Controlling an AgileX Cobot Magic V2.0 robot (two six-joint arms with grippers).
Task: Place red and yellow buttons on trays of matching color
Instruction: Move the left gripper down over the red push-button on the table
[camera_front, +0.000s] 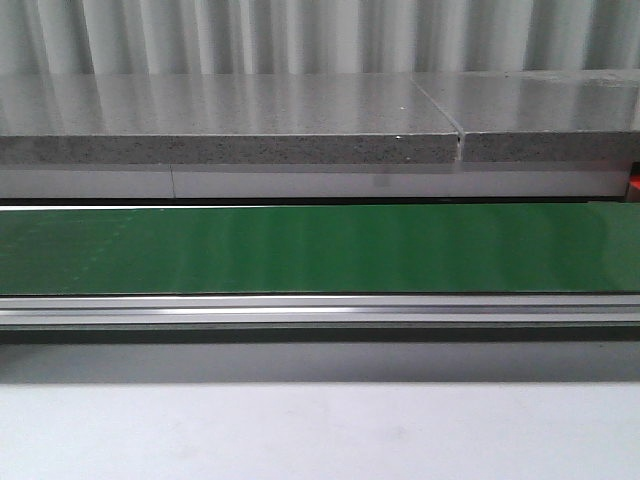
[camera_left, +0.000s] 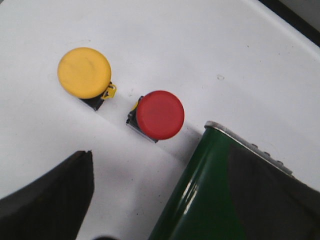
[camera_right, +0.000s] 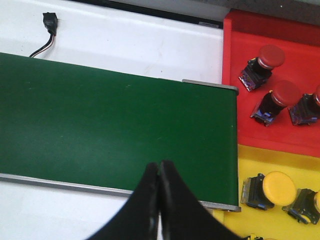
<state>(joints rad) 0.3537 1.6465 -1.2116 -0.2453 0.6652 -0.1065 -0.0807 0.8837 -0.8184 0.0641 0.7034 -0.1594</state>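
Observation:
In the left wrist view a yellow button (camera_left: 84, 72) and a red button (camera_left: 160, 114) stand side by side on the white table, beside the end of the green belt (camera_left: 210, 200). My left gripper (camera_left: 160, 167) hangs open above them, holding nothing, one finger (camera_left: 50, 200) over the table and the other over the belt. In the right wrist view the red tray (camera_right: 235, 50) holds three red buttons (camera_right: 280, 97). The yellow tray (camera_right: 260, 160) next to it holds yellow buttons (camera_right: 272, 189). My right gripper (camera_right: 159, 166) is shut and empty over the belt's near edge. Neither gripper shows in the front view.
The green conveyor belt (camera_front: 320, 245) crosses the front view, with an aluminium rail (camera_front: 320, 312) in front and a grey stone ledge (camera_front: 230, 150) behind. A small black connector with wires (camera_right: 49, 22) lies on the white table beyond the belt.

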